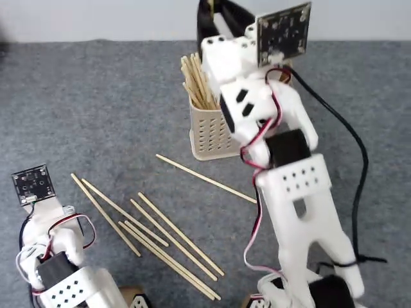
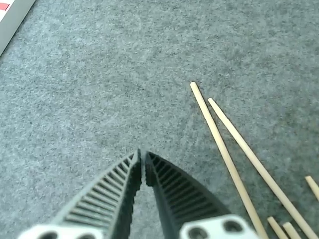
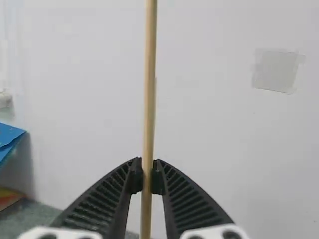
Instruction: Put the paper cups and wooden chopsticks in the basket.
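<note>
On the grey desk (image 1: 96, 96) lie seven loose chopsticks (image 1: 170, 237); a bundle (image 1: 198, 80) stands in the basket (image 1: 209, 138). The right claw (image 3: 145, 174) pinches one held chopstick (image 3: 149, 74); the left claw (image 2: 141, 158) is closed and empty.

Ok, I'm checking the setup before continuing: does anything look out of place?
Yes: several loose chopsticks lie scattered on the carpet outside the basket, and a lone chopstick lies apart, nearer it. Nothing looks damaged.

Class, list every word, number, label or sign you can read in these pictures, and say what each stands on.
None can be read.
Right arm's black circuit board: marks too small.
Left arm's black circuit board: marks too small.
Pale square patch on the white wall: blank.
Thin wooden chopstick in the right end effector: bare.
</note>
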Robot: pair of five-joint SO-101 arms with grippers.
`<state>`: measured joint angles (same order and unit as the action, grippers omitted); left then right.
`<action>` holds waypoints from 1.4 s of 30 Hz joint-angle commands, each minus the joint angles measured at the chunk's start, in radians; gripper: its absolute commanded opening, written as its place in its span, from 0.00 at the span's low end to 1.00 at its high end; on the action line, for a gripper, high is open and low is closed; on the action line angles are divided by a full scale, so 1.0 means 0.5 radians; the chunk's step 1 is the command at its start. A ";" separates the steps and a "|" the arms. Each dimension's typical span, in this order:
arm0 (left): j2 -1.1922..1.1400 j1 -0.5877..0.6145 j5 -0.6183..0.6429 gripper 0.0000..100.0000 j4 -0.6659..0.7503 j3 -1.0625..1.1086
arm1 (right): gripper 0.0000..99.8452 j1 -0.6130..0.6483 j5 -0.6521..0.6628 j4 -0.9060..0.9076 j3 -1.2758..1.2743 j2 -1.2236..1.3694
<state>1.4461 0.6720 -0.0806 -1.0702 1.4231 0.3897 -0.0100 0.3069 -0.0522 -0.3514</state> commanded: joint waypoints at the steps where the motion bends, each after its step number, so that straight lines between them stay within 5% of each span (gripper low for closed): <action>1: 0.025 -0.012 -0.012 0.01 0.040 -0.014 | 0.01 -0.060 0.009 -0.130 0.101 0.094; 9: 0.025 -0.012 -0.012 0.01 0.040 -0.014 | 0.02 -0.060 0.021 -0.265 -0.126 0.241; 15: 0.025 -0.012 -0.012 0.01 0.040 -0.014 | 0.19 -0.060 0.021 -0.262 -0.313 0.152; 21: 0.025 -0.058 -0.012 0.01 0.058 0.005 | 0.17 -0.044 0.021 -0.235 -0.384 -0.026; 42: 0.025 -0.083 -0.015 0.01 0.071 0.017 | 0.14 0.483 0.114 1.778 -0.414 -0.241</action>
<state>1.4461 0.6368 -0.0806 -1.0564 1.4415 0.5953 -0.0023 1.1262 -0.2547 -0.4450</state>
